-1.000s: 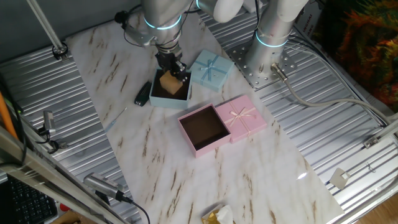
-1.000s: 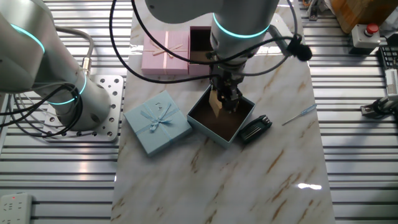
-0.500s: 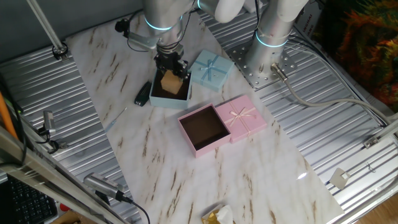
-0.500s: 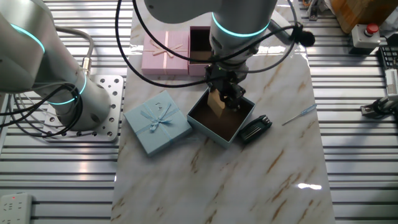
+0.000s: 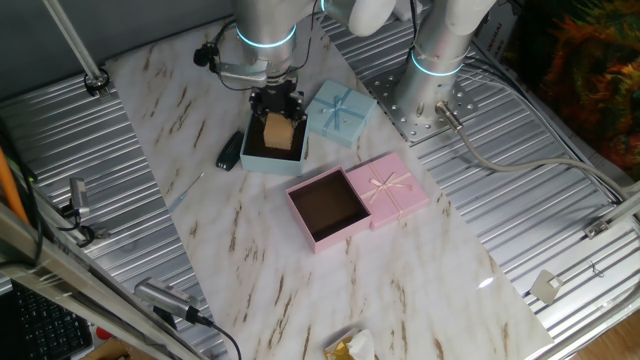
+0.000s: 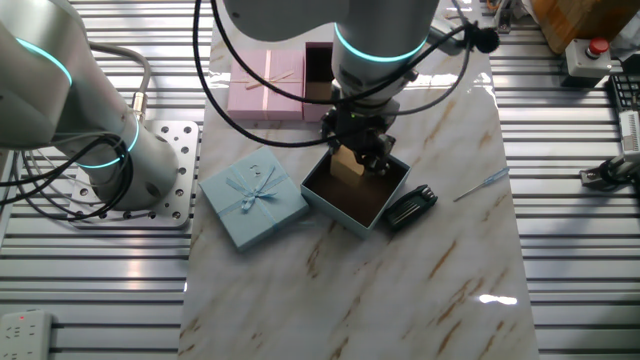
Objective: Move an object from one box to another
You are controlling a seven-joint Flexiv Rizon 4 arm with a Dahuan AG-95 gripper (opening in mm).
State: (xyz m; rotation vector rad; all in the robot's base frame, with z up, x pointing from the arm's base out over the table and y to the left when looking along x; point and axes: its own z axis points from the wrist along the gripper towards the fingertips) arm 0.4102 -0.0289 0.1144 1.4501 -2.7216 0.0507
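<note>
Presently catalogued:

Cube [image 5: 277,130]: small, tan, wood-coloured; judged light, rigid and unbreakable, its smooth flat faces likely a little slippery. It is held tilted over the blue box [image 5: 258,160], at about rim height; whether it hangs clear of the dark floor cannot be told.

Grasp site: two opposite flat faces, taken squarely near mid-height, are judged best; a corner pinch would let it twist.

Gripper [image 6: 357,155]: jaws are closed narrowly on the cube, one at each side.

Arm pose: the wrist is pointed straight down above the blue box's far edge, and the links are carried up out of view.

Pink box [image 5: 312,230]: open and empty, set close to the blue box on the counter [image 5: 260,270].

Lids: blue lid [image 6: 252,197] and pink lid [image 6: 266,83], each set beside its own box.

Black item [image 6: 411,206]: laid touching the blue box's outer wall.
</note>
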